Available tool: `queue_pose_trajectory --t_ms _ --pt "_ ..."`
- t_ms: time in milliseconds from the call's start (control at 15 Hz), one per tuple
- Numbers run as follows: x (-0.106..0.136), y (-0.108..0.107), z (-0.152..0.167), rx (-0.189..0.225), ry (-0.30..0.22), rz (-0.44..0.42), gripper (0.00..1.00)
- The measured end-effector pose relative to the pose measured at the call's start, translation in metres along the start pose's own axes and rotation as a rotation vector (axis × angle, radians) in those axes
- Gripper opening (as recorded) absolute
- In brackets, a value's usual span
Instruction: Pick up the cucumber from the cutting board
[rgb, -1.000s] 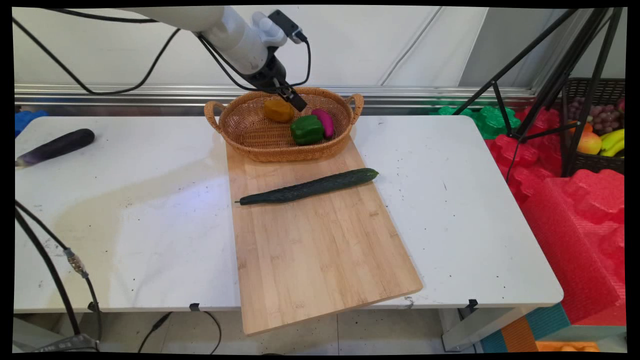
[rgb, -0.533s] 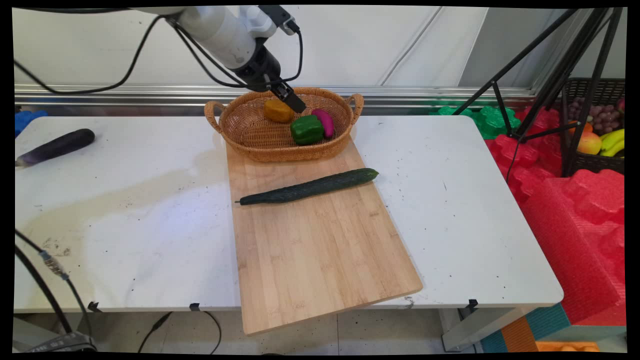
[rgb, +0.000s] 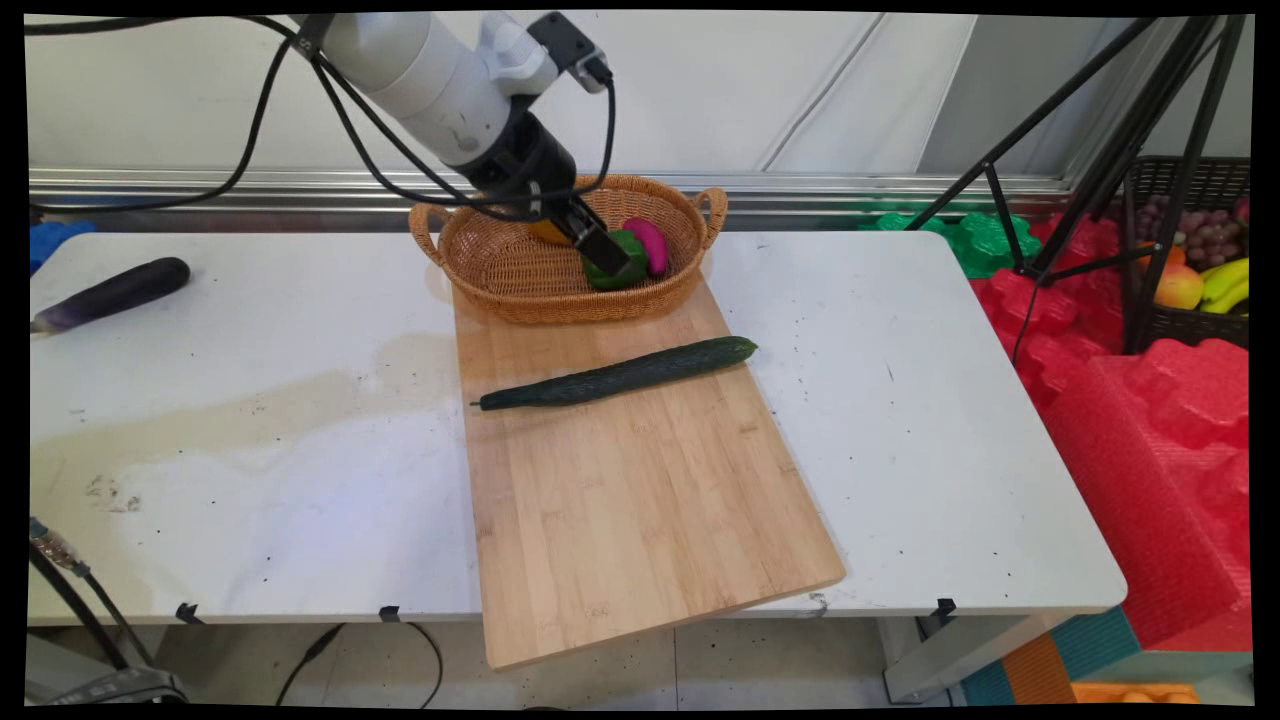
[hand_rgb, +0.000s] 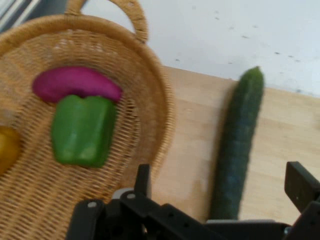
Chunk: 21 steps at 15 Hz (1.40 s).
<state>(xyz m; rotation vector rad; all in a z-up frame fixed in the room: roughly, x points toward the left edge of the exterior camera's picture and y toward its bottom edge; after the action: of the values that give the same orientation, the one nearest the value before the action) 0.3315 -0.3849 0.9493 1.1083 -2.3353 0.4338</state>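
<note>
Black claw (rgb: 608, 255) hangs over the wicker basket (rgb: 500, 270) with fingers spread wide and nothing between them. It partly covers the green pepper (rgb: 603, 276) beneath it; the yellow item (rgb: 549, 233) behind is mostly hidden, and the magenta piece (rgb: 648, 243) lies just beside. Beyond the basket rim, the cucumber (hand_rgb: 239, 140) rests on the wooden board (rgb: 640, 490), its lower end cut off by the linkage in the hand view.

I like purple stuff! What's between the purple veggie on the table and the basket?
Nothing. In the main view, only bare white table lies between the eggplant at the left edge and the basket on the cutting board.
</note>
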Motion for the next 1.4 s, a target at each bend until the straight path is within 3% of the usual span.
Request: queue_pose_trajectory --t_ms 267,600,1133,1400 --pt "-0.001 0.029 0.011 -0.039 -0.039 0.005 1.00" --pt "-0.003 0.050 0.043 -0.073 -0.091 0.024 1.00" --pt "-0.013 0.065 0.100 -0.102 -0.161 0.022 1.00" --pt "-0.018 0.065 0.129 -0.096 -0.180 0.021 1.00"
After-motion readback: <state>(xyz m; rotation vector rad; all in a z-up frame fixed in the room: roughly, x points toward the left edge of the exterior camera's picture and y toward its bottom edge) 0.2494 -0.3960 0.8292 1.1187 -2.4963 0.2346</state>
